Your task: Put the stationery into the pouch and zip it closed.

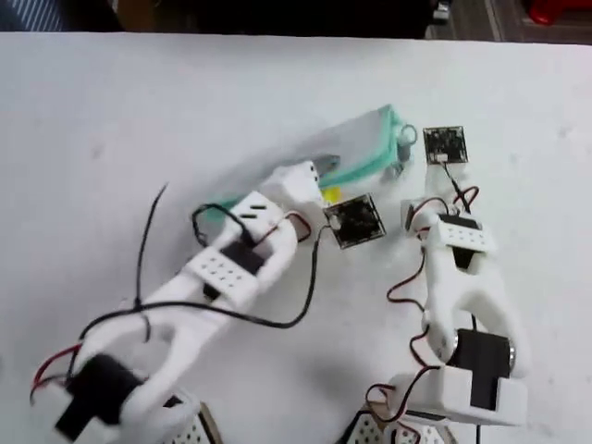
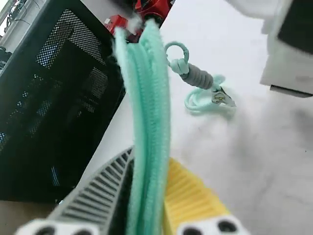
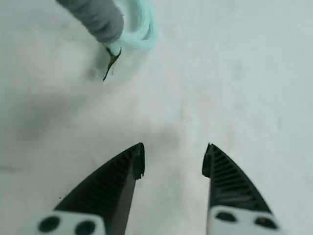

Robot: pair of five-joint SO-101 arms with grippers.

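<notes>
Pouch point(image 1: 370, 151) is held up at a tilt, its edge clamped in the left pincer point(image 2: 149, 164), while the right pincer point(image 3: 173, 149) hangs spread near the zip cord point(image 3: 139, 24).

There are 1 mint pouch point(image 1: 368, 159), 1 grey zipper pull point(image 2: 198, 77), 2 white arms point(image 1: 227, 264) point(image 1: 462, 277) and 2 pincers point(image 2: 149, 161) point(image 3: 173, 147).

Left arm point(image 1: 227, 266), right arm point(image 1: 460, 242): white printed shells, black servos point(image 1: 478, 359), red/black wiring point(image 1: 404, 289). Left jaws ribbed, one grey, one yellow. Right jaws ribbed black, white screw mounts.
</notes>
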